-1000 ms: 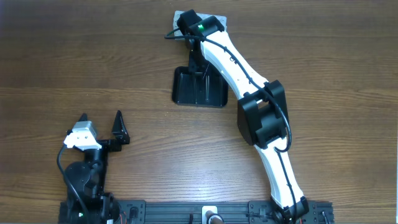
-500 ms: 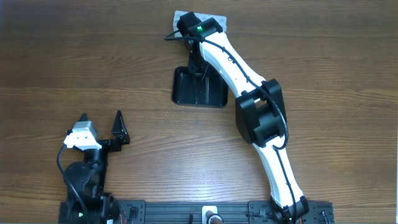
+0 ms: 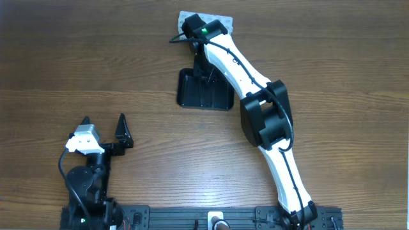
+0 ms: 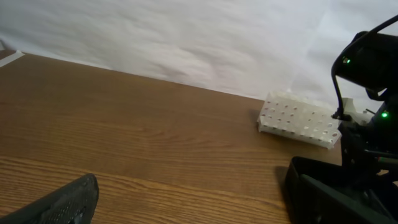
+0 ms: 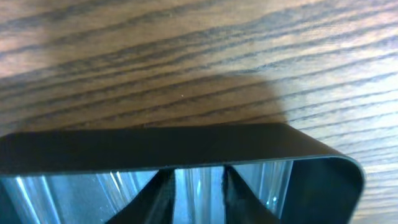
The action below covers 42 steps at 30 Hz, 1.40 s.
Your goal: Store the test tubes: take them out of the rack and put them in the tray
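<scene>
The right arm reaches across the surface [image 3: 332, 64] to the black tray [image 3: 192, 97], and its gripper [image 5: 198, 194] hangs low inside the tray's far end, just within the rim. Glassy test tubes [image 5: 37, 193] lie on the tray floor to either side of it, their long axes running along the tray's shorter side, away from the arm bases. Something clear sits in the gap of the right jaws, but whether they are clamped on it or free of it cannot be told. The white rack [image 4: 298, 118] stands just beyond the tray on the far side, partly under the right wrist, so any further reach to it is short and straight ahead; the right arm is by far the nearer. The rack's holes look empty from the left wrist view, though that is a judgement. The left gripper [image 3: 105, 128] rests well apart near its own base, jaws spread wide and holding nothing. Bare wood surrounds tray and rack, leaving ample room for a lift.
</scene>
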{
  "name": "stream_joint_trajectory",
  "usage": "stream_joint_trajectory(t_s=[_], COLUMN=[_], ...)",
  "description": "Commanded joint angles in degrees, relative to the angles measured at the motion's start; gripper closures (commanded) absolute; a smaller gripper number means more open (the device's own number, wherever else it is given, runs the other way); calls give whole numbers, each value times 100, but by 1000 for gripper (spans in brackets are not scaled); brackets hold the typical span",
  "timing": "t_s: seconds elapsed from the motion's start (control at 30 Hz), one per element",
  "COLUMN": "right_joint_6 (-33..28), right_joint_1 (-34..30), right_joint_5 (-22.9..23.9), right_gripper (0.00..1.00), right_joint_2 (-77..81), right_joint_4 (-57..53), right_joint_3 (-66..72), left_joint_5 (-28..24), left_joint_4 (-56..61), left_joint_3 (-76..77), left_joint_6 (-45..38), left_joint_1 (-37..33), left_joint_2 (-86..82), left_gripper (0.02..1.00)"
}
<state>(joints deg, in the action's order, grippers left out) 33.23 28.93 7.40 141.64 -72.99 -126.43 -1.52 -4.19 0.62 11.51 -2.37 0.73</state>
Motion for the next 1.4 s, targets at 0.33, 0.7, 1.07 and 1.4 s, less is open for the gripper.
stream_joint_trajectory(t_s=[0.33, 0.7, 1.07, 1.4], right_joint_6=[-9, -1246, -1919, -1919], right_joint_1=[37, -11, -267, -660], right_joint_5=[-251, -92, 437, 551], right_gripper=[638, 364, 9, 7], right_joint_2=[-83, -1108, -2245, -3320], right_joint_4=[-90, -785, -1624, -2428], right_joint_3=[-33, -33, -33, 254], left_joint_5=[20, 20, 20, 20], left_joint_4=[-20, -20, -20, -20], left_joint_3=[-31, -31, -31, -31], left_joint_6=[-83, -83, -83, -83], left_joint_1=[-4, -4, -4, -4], left_joint_2=[-39, -39, -39, -39], left_gripper=[20, 20, 20, 20])
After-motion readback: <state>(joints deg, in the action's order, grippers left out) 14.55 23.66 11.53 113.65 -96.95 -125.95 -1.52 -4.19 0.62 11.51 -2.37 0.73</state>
